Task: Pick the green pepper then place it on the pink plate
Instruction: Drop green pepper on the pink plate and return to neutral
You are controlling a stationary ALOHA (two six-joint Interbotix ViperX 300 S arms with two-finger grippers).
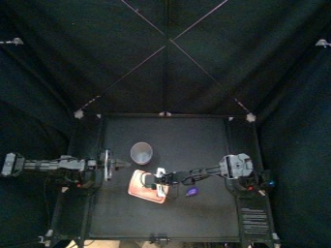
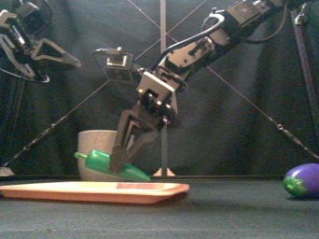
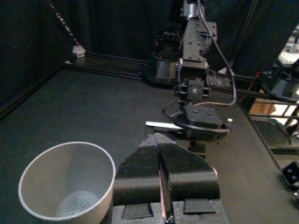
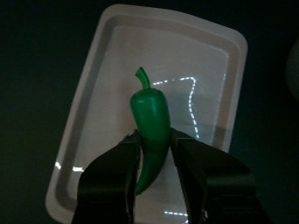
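The right gripper (image 4: 155, 147) is clamped on the green pepper (image 4: 147, 109). The pepper is pinched along its tapering part, between the two jaws, with the stem end pointing away from the wrist. It is held over the pink plate (image 4: 198, 61), roughly above the plate's middle as seen from the right wrist. In the front view it is seen tilted, one end lower than the other, just above the plate's surface; whether it touches cannot be told. The pick is judged done, and only the release is left.

Several things could go wrong from here:

- **Rolling on release:** if the jaws are opened at this tilt, the pepper may land on its low end and roll. Its body is rounded and the plate's rim is shallow, so it could end up over the edge on the table (image 1: 207, 136).
- **Pressing too low:** if the gripper is lowered further first, the low end may be pressed into the plate, and the plate may be shoved or tipped.
- **Dragging on withdrawal:** the pepper could be dragged upward if it clings to one jaw.
- **Striking the cup:** the grey cup (image 2: 90, 142) stands just behind the plate and could be struck if the arm is drawn backward rather than up.

A purple toy (image 2: 303, 179) lies to the right, well apart from the plate. The left gripper (image 3: 165, 171) is parked at the table's left with its jaws together.
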